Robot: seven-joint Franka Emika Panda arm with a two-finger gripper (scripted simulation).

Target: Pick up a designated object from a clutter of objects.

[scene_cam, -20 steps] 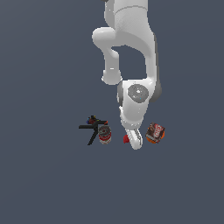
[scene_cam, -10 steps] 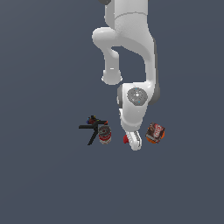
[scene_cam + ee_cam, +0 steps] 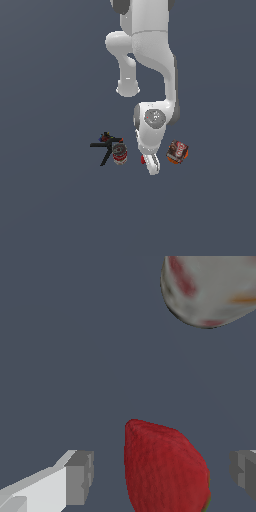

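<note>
Two grey fingers (image 3: 80, 478) standing spread on both sides of the red strawberry (image 3: 165, 468), not touching it, gripper (image 3: 151, 165) hanging low at frame centre, silver can (image 3: 119, 154) sitting left

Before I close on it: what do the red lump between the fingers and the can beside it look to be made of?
The strawberry-like lump looks soft and matte: deep red, finely pitted skin, a green hint at one end, no highlights. Being a render, rubber or plastic is equally possible. The can looks like metal under a printed label: rounded silvery-grey wall with red and orange marks, though blurred. The gripper stands open around the lump.
</note>
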